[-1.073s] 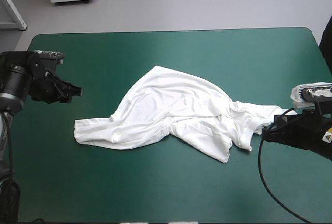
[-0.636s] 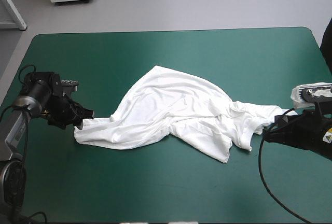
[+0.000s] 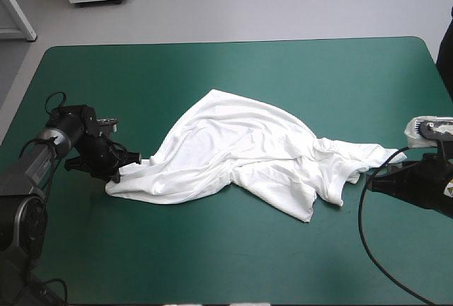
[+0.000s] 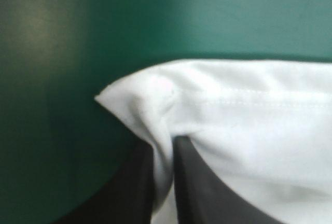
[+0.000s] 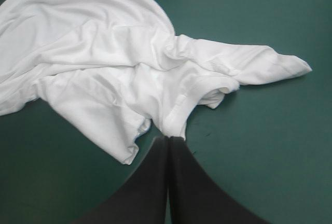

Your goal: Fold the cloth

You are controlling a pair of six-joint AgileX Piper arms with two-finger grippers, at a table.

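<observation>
T-shirt (image 3: 241, 150), a white heap, one corner in left gripper (image 3: 127, 166)

The white, short-sleeved T-shirt (image 3: 241, 154) lay crumpled across the middle of the teal-green table (image 3: 212, 72), neither spread flat nor folded. It stretched in a long slant from a narrow corner near the table's left side to a bunched end toward the right, with a rounded hump toward the far edge. Soft creases ran across the fabric. One flap pointed toward the near edge, and a tapering piece reached out toward the right edge. The ribbed neckband (image 5: 207, 85) lay open among the bunched folds. The left corner, with its stitched hem, was pinched between the black fingers of the left claw (image 4: 163, 146).
</observation>
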